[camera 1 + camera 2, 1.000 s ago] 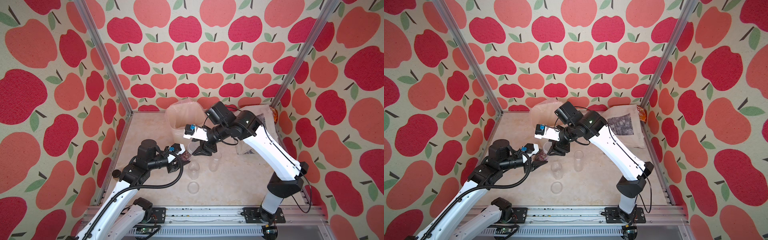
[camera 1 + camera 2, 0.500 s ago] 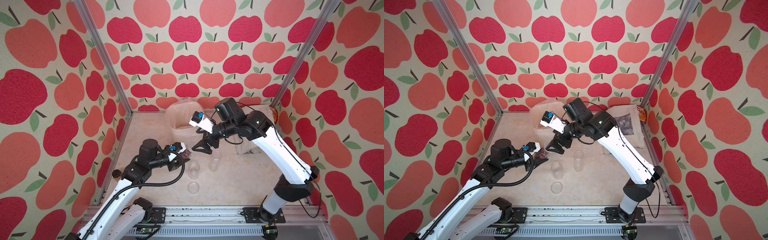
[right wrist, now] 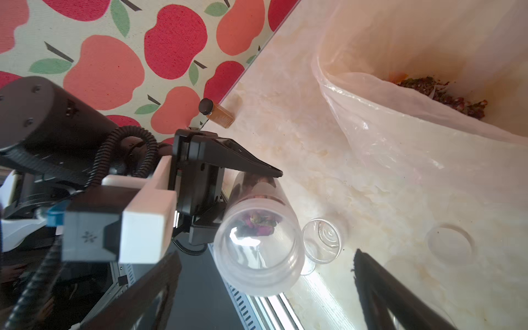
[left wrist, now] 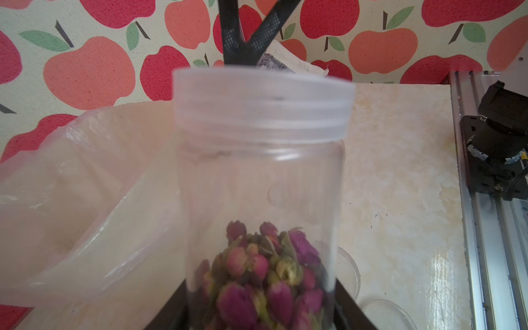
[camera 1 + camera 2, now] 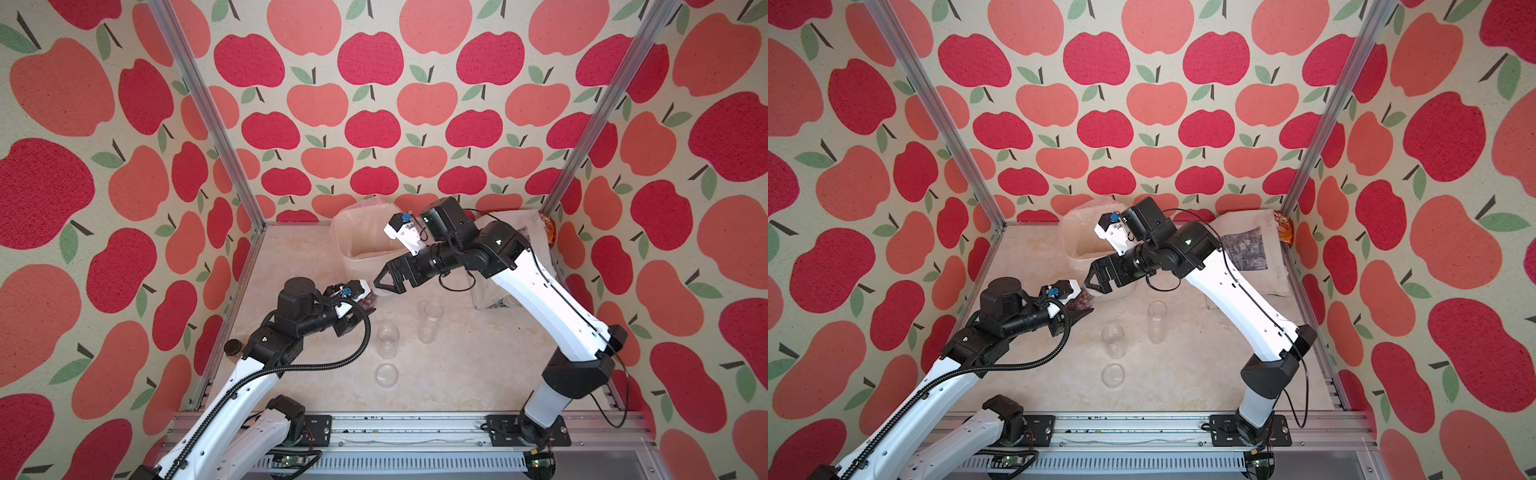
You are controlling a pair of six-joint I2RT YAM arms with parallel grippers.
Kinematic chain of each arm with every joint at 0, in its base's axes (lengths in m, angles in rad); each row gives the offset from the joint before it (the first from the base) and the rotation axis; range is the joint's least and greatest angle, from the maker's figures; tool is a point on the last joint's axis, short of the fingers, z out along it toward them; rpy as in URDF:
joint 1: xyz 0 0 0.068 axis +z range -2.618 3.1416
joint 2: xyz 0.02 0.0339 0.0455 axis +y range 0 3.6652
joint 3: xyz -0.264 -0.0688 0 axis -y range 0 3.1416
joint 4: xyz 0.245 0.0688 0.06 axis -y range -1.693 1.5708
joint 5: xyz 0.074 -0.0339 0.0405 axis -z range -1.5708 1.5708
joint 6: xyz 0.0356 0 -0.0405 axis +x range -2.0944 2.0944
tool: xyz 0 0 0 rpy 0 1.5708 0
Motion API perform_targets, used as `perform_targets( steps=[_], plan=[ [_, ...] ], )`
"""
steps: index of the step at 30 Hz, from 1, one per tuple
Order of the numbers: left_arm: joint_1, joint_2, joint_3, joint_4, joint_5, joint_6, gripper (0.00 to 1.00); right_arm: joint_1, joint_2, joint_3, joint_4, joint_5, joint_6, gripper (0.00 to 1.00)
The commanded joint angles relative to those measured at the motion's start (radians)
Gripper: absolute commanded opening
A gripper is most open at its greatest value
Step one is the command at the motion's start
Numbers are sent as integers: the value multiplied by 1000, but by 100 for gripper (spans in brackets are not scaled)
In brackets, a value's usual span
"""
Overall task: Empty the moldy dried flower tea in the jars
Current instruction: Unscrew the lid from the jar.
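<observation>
Left gripper point(image 5: 365, 306) is clamped on the base end of the held jar point(image 4: 261, 185), carrying it off the table point(image 5: 291, 266), left of centre & just near of the bin point(image 5: 357, 268). Held jar lies approx. level; its lid point(image 4: 261, 105) is on & points far-right. The tea point(image 4: 263, 271), pink-purple dried buds w/ some green, is bunched at the base end btwn the left gripper's fingers point(image 3: 243, 165).

Right gripper point(image 3: 267, 253) reaches in from the far right; its jaws are spread wide & grip nothing. In the right wrist view one finger shows on each side of the lid; in both top views the tips sit right at the lid; can't tell if a tip touches it.

Two more jars stand upright & open-topped, looking empty. The centre jar point(image 5: 433, 318) is right of the held jar; the nearer jar point(image 5: 387, 340) is just near-left of that. A loose lid point(image 5: 386, 375) lies flat, nearer again.

The bin has a clear plastic liner, w/ dark crumbly bits point(image 3: 445, 97) at its bottom. A printed cloth point(image 5: 1246, 249) lies far right.
</observation>
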Motion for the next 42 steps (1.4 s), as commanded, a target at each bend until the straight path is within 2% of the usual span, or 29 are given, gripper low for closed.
perform_targets(
  steps=[1,6,8,10,15,17,20,25,28,31,35,42],
  plan=[
    [-6,-1,14,33,-11,9,2,5,18,22,-25,13,27,92],
    [-7,4,14,36,-12,11,2,16,55,51,-42,-4,18,79],
    [-7,6,15,36,-14,12,2,20,67,63,-57,-10,7,69],
    [-7,8,16,36,-15,12,2,26,76,76,-67,-15,2,63],
    [-7,11,14,37,-13,15,2,38,86,95,-74,-40,-18,58],
    [-7,11,12,37,-11,14,2,43,96,116,-92,-42,-41,52],
    [-7,13,11,39,-8,14,2,47,107,150,-119,-50,-114,41],
    [-7,10,8,25,52,16,2,42,131,240,-205,-30,-392,32],
    [-1,13,12,-7,143,17,2,46,130,258,-257,-5,-599,33],
    [11,23,20,-52,259,21,2,51,135,285,-298,33,-737,32],
    [26,44,31,-102,365,25,2,53,140,315,-332,24,-848,32],
    [53,51,35,-143,452,34,2,53,118,313,-350,-19,-955,32]
  ],
)
